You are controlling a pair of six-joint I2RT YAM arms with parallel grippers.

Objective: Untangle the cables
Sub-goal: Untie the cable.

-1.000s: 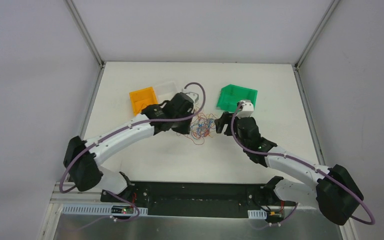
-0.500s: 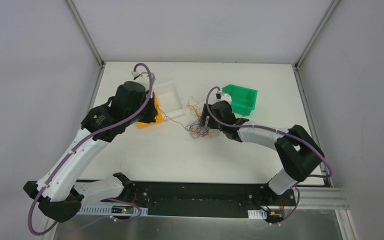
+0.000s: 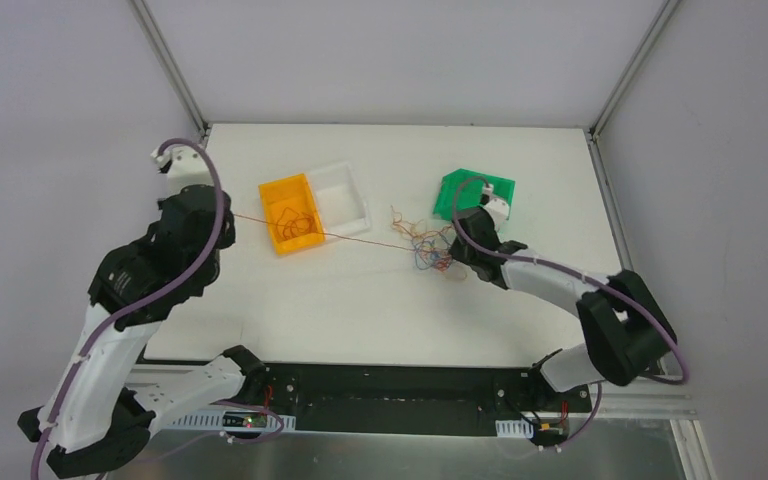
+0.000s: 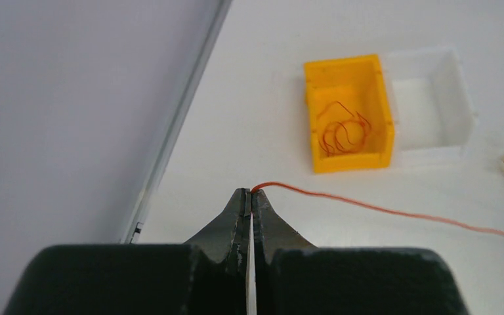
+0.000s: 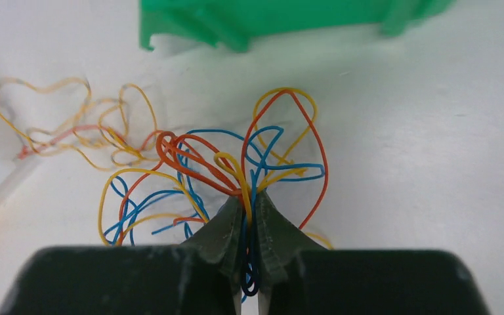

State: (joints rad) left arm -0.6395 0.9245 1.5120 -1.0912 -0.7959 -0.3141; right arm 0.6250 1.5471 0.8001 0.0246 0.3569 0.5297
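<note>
On the white table (image 3: pixel 360 300), the left gripper (image 4: pixel 250 199) pinches one taut orange wire (image 4: pixel 380 211); the right gripper (image 5: pixel 250 209) clamps the tangled cables (image 5: pixel 190 172).

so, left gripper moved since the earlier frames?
Yes: the left gripper went leftward, off the orange bin toward the table's left edge, shut on an orange cable.

White table (image 3: pixel 360 300), pale grey walls (image 3: pixel 410 60)

Orange bin (image 3: pixel 282 192) touching clear bin (image 3: pixel 340 195), green bin (image 3: pixel 500 187) well apart.
</note>
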